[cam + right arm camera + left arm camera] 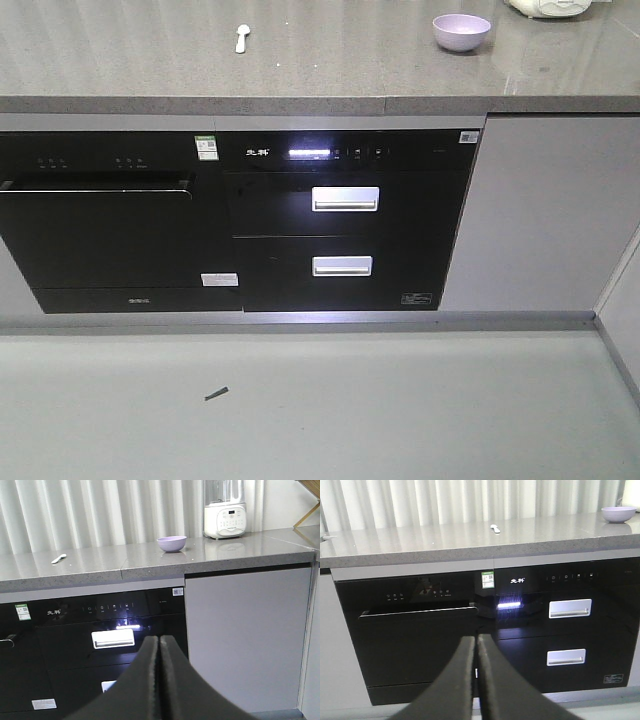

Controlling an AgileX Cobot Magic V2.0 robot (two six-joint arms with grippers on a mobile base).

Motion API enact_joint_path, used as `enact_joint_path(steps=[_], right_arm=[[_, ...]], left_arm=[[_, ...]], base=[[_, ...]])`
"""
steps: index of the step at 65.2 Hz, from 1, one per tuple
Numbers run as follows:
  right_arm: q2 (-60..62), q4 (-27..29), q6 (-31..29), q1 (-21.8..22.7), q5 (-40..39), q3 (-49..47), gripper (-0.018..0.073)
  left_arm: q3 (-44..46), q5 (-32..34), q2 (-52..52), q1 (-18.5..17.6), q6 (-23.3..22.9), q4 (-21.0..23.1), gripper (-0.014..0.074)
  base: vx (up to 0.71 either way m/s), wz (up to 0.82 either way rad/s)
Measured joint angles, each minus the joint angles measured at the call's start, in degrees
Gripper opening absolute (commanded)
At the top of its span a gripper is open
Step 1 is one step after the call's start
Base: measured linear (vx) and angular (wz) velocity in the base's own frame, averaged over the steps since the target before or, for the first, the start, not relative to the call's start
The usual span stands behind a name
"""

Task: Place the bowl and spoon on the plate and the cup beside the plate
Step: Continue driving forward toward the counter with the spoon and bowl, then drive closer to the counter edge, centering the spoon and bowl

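**Both sets of fingers shut, empty, low before the cabinets**

Left fingers (462, 675): pressed together, gripping nothing, facing the black appliance (420, 645).
Spoon (241, 38): flat on the grey surface (350, 60), left of centre, back from the front edge.
Bowl (461, 32): upright, well right of the spoon, bare surface between.
Right fingers (145, 675): closed together, empty.
Markings: green sticker (487, 579); white two-character brand mark (517, 580).

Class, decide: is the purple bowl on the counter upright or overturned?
Upright: the bowl rests on its narrower base, its wide open rim facing upward.
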State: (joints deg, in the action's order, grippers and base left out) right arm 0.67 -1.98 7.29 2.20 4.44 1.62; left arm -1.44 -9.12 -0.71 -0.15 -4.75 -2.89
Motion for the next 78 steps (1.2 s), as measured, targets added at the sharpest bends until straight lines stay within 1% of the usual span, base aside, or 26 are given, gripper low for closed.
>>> enact_joint_path(steps=[78], right_arm=[[0.0,0.0,0.0,0.0,0.0,0.0,-0.0006]], left_arm=[[0.0,0.0,0.0,0.0,0.0,0.0,-0.0006]], base=[[0.06,0.0]])
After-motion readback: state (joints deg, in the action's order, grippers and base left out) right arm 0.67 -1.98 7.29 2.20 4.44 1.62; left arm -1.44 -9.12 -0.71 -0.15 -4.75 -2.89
